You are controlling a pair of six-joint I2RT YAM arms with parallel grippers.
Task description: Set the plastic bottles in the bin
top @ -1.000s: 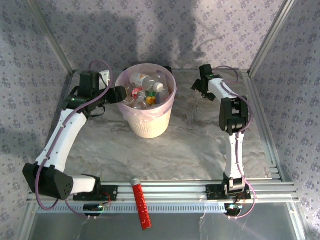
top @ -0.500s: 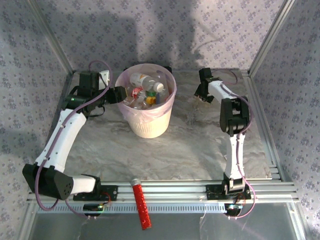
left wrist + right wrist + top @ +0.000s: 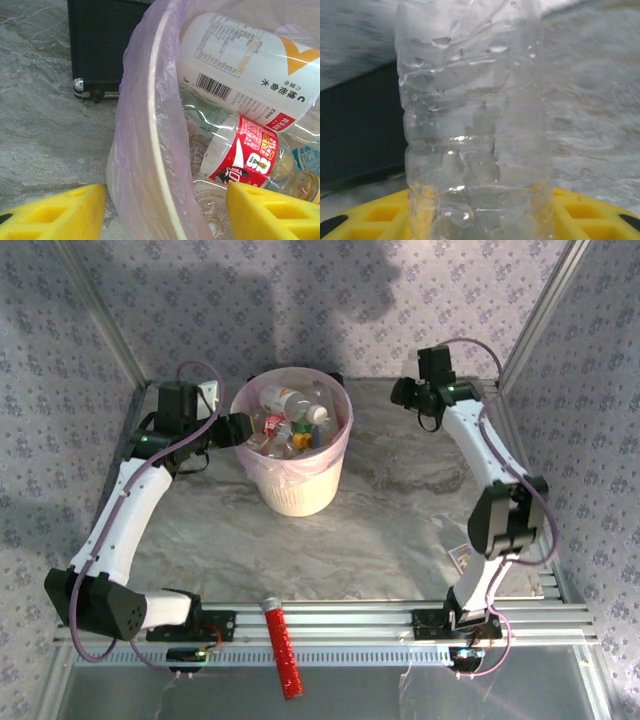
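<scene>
The pale-pink bin (image 3: 300, 490) stands at the table's back middle, with several plastic bottles (image 3: 290, 408) inside. My left gripper (image 3: 240, 428) sits at the bin's left rim. In the left wrist view its yellow pads (image 3: 55, 212) straddle the bin's wall (image 3: 150, 150), not shut on it. A big white-labelled bottle (image 3: 250, 65) and a red-labelled bottle (image 3: 245, 155) lie inside. My right gripper (image 3: 415, 395) is at the back right, above the table. It (image 3: 480, 217) is shut on a clear, unlabelled bottle (image 3: 475, 125) standing up between its pads.
A red glittery tube (image 3: 282, 645) lies across the front rail. A small flat card (image 3: 462, 556) rests on the table by the right arm. A black box (image 3: 100, 45) stands behind the bin. Metal frame posts and patterned walls close in the back and sides.
My right gripper closed on the clear bottle and moved up and toward the back right, its arm stretching out. The left arm and the bin have not moved.
</scene>
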